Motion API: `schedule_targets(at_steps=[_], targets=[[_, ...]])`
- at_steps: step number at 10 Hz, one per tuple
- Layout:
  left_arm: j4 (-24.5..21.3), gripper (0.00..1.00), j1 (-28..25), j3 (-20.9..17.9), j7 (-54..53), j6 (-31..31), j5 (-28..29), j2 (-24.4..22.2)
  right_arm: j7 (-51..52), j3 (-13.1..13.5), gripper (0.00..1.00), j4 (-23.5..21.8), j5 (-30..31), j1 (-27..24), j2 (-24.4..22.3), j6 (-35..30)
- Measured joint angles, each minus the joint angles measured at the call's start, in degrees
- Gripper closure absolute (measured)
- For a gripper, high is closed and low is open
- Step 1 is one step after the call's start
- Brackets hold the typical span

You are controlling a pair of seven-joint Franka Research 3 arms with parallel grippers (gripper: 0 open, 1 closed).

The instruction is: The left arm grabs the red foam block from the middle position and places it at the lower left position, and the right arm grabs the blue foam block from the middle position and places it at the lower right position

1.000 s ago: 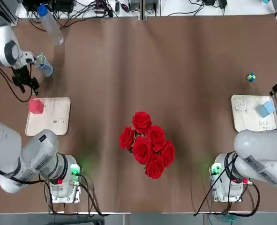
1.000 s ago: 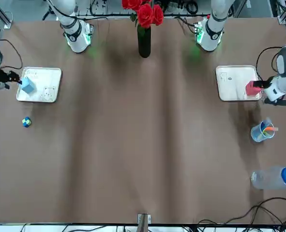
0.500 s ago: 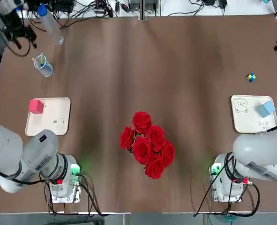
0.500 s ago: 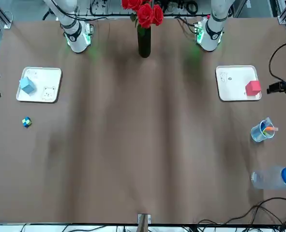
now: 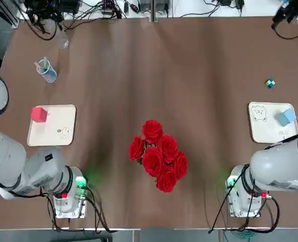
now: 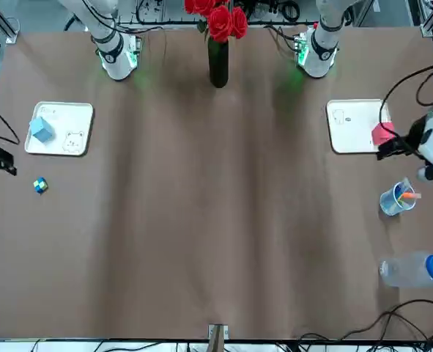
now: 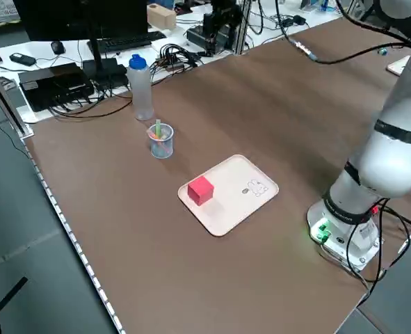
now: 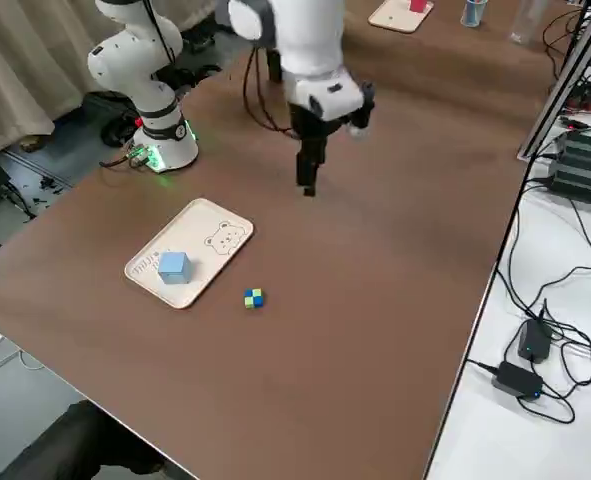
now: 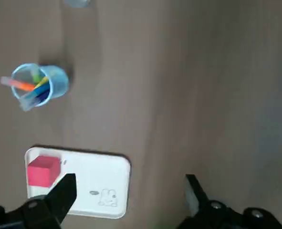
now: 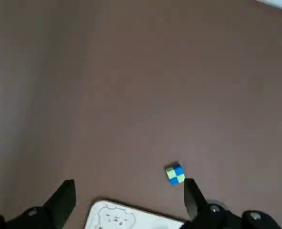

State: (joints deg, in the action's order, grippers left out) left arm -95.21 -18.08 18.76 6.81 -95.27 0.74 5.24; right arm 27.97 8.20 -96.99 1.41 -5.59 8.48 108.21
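The red foam block (image 5: 39, 114) lies on the outer end of the lower left position, a cream tray (image 5: 58, 131). My left gripper (image 9: 129, 191) hangs open and empty high above the table, with that block (image 9: 42, 170) and tray (image 9: 90, 183) below it. The blue foam block (image 5: 286, 117) rests on the lower right position, a cream tray (image 5: 263, 126) with a bear drawing. High over the table beyond that tray (image 8: 215, 235), my right gripper (image 8: 308, 180) points down, open and empty.
A vase of red roses (image 5: 159, 154) stands near the robot between the arm bases. A small multicoloured puzzle cube (image 5: 270, 83) lies beyond the right tray. A blue cup of pens (image 5: 47, 70) and a standing plastic bottle (image 6: 415, 269) sit at the far left.
Both open grippers have drawn up and away from their trays. The red and blue blocks have stayed where they lay on the trays.
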Motion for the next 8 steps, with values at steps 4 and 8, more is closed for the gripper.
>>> schedule_targets(at_steps=[4, 8], targets=[[9.76, 0.0, 11.79, -7.51, 0.06, 8.92, -0.2, 0.57, -14.01, -2.43, 0.0, 8.35, 0.07, 3.68, -0.55, -9.55], [11.14, 0.0, 14.92, -8.79, 0.06, 9.55, -0.19, 0.96, -17.52, -4.46, 0.0, 8.84, 0.09, 4.0, -2.67, -10.3]])
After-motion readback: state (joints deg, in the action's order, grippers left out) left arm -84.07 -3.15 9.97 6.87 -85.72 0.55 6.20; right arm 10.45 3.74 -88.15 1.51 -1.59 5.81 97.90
